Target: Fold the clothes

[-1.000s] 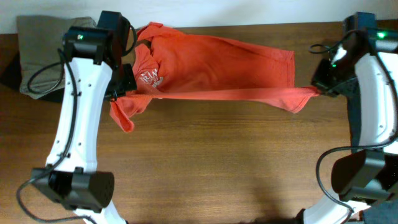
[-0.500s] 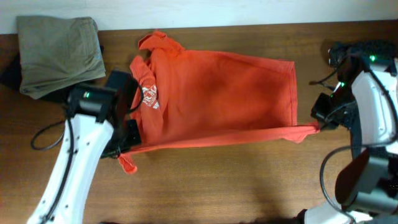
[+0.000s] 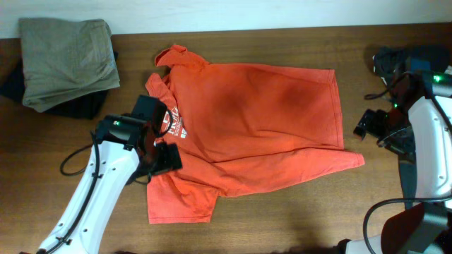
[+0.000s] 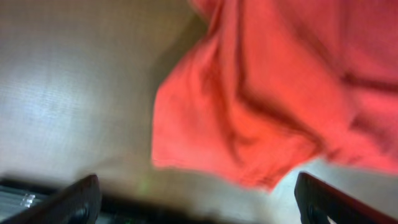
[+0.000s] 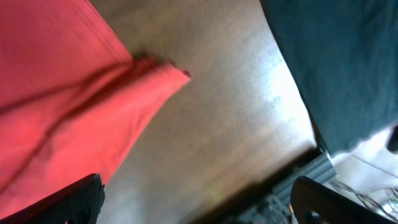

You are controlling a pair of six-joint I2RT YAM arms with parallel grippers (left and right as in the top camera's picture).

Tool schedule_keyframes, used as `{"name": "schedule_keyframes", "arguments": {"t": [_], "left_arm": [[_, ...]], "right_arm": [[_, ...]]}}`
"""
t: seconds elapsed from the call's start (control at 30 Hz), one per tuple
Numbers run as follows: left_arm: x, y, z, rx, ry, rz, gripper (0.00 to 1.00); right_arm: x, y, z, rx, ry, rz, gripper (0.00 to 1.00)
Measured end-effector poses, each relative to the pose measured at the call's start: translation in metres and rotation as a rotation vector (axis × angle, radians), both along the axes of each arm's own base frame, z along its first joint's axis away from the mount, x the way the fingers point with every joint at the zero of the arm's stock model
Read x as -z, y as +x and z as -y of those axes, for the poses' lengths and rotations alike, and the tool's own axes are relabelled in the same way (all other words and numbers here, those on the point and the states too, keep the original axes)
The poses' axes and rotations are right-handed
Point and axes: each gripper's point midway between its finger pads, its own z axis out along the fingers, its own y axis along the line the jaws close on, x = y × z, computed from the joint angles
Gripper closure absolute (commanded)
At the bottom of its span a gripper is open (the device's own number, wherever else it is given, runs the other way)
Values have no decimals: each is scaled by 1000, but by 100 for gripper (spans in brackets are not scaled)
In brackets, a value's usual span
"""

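My left claw [image 3: 164, 156] and right claw [image 3: 369, 127] gape wide, holding nothing. The shirt [image 3: 254, 127] lies creased on the tabletop [image 3: 282, 212], its left under my left claw. Pinching uneven layers could, I judge, fold it crooked.

White arm links [image 3: 88, 194], black joints [image 3: 150, 115], black cables [image 3: 70, 161], green LEDs [image 3: 117, 121].
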Motion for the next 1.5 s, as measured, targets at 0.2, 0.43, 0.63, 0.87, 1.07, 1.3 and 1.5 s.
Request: {"name": "schedule_keyframes", "arguments": {"t": [0.2, 0.43, 0.63, 0.87, 1.07, 1.3, 1.5], "left_arm": [[-11, 101, 15, -12, -48, 377, 88], [64, 148, -29, -143, 10, 306, 100], [108, 155, -24, -88, -38, 229, 100], [138, 147, -33, -108, -34, 146, 100], [139, 139, -62, -186, -34, 101, 100], [139, 101, -109, -310, 49, -32, 100], [133, 81, -137, -361, 131, -99, 100]], "right_arm": [[-5, 72, -16, -118, 104, 299, 8], [22, 110, -68, -276, 189, 311, 12], [79, 134, -82, -274, 220, 234, 1], [121, 136, -82, -258, 239, 155, 1], [133, 135, -82, -255, 237, 159, 4], [166, 121, -83, -253, 240, 146, 5], [166, 121, -83, -246, 239, 149, 5]]}}
